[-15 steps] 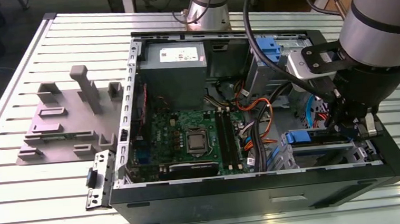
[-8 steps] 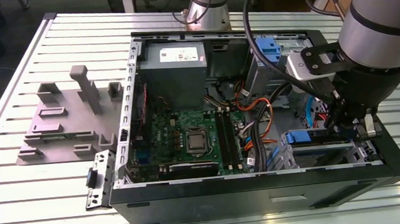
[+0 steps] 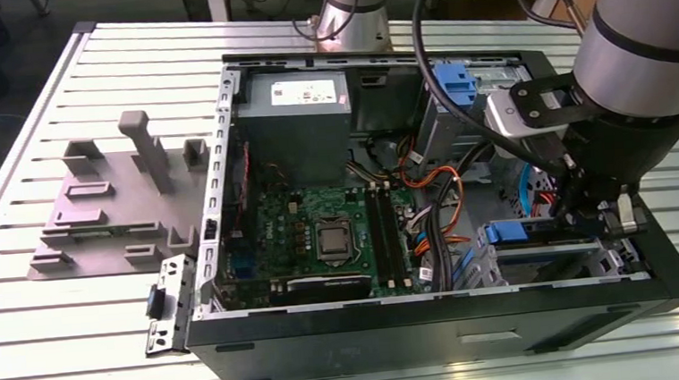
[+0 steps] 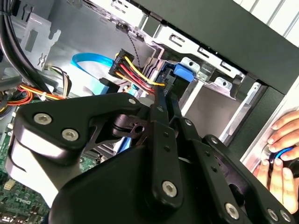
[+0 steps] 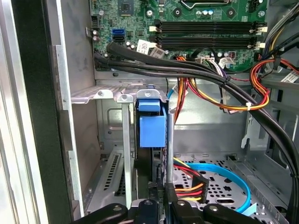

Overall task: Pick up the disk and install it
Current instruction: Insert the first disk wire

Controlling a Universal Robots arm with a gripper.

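no text, number or sign can be read. the white sticker (image 3: 304, 91) on the grey power-supply box (image 3: 296, 126) in the exterior view carries print too small to make out, as do the small white labels (image 5: 145, 46) on the motherboard (image 5: 205, 23) in the first wrist view.

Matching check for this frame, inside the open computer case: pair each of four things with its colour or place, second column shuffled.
Things:
1. flat data cable
2. power-supply box
3. motherboard
4. gripper

Descriptions:
A. green, on the case floor
B. light blue, curving over the perforated metal
C. grey with a white sticker, at the case's far end
D. down in the drive bay by the blue plastic piece, at the exterior view's right

Pairs: 1-B, 2-C, 3-A, 4-D
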